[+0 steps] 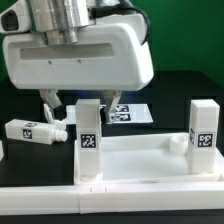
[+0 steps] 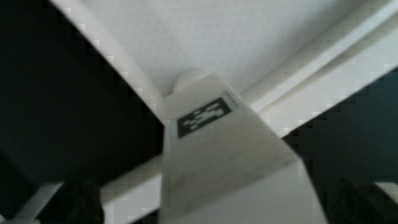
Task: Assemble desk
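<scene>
Panel (image 1: 150, 168) lies flat by the near edge of the table (image 1: 175, 85), rim up. Left leg (image 1: 89, 150) and right leg (image 1: 204, 135) stand upright on it, named by their side in the exterior view. Each carries a black-and-white square tag (image 2: 205, 112) that shows a pattern only. Loose leg (image 1: 30, 130) lies near the table edge on the exterior view's left. Gripper (image 1: 85, 110) hangs over the left leg, fingers (image 1: 52, 105) spread and gripping nothing.

A robotics lab is suggested: a bulky white robot housing (image 1: 80, 55) is seen in the upper left of the frame, over a matte black table (image 1: 170, 95), with black-and-white square tags (image 1: 89, 141) fixed to white plastic blocks (image 1: 90, 113).
</scene>
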{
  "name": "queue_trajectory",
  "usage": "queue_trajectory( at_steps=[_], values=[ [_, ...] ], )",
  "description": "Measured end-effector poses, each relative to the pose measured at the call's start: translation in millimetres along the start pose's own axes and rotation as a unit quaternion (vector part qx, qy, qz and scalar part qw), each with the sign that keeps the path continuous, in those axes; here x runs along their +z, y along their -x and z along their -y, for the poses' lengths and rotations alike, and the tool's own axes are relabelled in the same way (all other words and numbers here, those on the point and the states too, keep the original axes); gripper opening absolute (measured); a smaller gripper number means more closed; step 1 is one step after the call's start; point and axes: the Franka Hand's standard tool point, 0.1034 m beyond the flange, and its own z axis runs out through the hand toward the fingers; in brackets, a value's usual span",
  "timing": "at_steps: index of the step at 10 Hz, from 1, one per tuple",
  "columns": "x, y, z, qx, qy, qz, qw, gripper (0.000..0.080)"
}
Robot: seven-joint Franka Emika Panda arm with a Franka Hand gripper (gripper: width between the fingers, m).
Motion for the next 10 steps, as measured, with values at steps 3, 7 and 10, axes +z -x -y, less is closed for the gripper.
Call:
queue_trajectory(
  at_steps=[3, 7, 10],
  values=[
    [1.8, 1.3, 1.1, -0.005, -0.003, 0.002, 1.000, 0.0533],
    [2.9, 0.1, -1.4, 0.146, -0.003, 0.003, 0.989, 0.0287],
    [3.9, 0.5, -2.8, 0.342, -0.002, 0.001, 0.940, 0.0287]
  ],
)
